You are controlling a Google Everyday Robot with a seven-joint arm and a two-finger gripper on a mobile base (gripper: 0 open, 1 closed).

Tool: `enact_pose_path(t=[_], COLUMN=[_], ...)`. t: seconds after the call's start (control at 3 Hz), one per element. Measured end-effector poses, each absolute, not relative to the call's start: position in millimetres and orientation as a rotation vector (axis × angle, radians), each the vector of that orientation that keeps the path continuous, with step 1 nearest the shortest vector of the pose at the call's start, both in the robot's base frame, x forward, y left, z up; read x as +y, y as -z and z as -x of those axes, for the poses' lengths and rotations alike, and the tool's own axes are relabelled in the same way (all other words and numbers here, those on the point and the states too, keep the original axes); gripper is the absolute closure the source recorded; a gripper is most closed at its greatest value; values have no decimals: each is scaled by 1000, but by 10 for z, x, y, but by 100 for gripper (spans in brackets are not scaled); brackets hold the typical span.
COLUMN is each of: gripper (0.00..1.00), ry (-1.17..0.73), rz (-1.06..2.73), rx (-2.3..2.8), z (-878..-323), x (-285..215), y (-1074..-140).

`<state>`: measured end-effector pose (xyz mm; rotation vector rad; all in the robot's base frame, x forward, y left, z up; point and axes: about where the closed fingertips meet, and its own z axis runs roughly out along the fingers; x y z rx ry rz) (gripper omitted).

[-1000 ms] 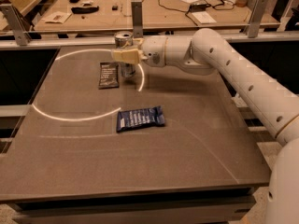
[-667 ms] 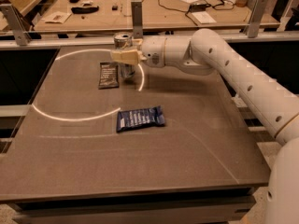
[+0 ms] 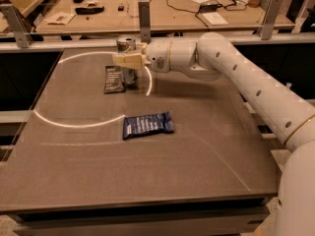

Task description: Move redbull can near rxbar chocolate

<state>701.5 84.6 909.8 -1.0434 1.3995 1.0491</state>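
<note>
The redbull can [image 3: 126, 44], a tall slim silver-and-blue metal drink can with a shiny top rim, stands upright on the brown rectangular table [image 3: 197, 151], toward the far edge and left of the middle. The gripper [image 3: 127, 60], with pale beige fingers, reaches in from the right at the end of a thick white jointed arm [image 3: 256, 87] and pinches the can at about mid-height. One beige finger [image 3: 132, 61] lies across the can's near side, so the can's top rim shows above the gripper and its base below.

The rxbar chocolate [image 3: 114, 78], a small flat dark brown-black rectangular wrapper with white print at its far end, lies flat just beside the can's base on the left. Whether they touch I cannot tell.

A larger blue rectangular wrapper with white text [image 3: 147, 125] lies flat near the middle of the table, well apart from the can, toward the near edge.
</note>
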Motion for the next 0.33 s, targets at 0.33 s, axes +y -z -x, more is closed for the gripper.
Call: enact_pose_path(t=[0.33], gripper=[100], ry=[-1079], rz=[1040], rx=[1403], z=[-7020], x=[871], y=[-9059])
